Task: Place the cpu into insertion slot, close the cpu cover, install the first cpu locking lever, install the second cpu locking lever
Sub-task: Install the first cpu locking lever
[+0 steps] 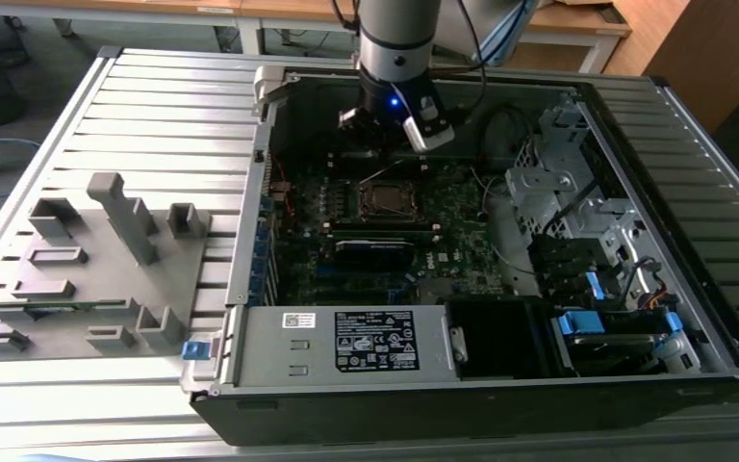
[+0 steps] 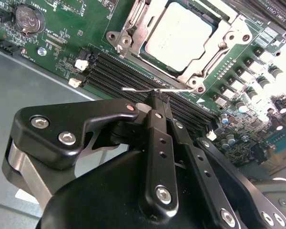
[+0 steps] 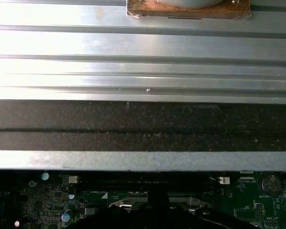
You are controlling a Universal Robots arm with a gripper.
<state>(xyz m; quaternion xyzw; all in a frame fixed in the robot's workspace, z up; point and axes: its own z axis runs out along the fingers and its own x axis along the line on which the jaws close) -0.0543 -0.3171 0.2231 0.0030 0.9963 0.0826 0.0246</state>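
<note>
- My claw is clenched, tips against the thin locking lever
- The cpu sits in the insertion slot, under the cpu cover
- Best, I judge: steady, controlled pressure so the lever cannot slip

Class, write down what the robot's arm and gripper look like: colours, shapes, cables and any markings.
In the exterior view the arm is a grey cylinder ending in a black wrist with a blue light, a white block and dark cables. In the second wrist view the gripper has matte black linkage fingers with silver screws.
</note>
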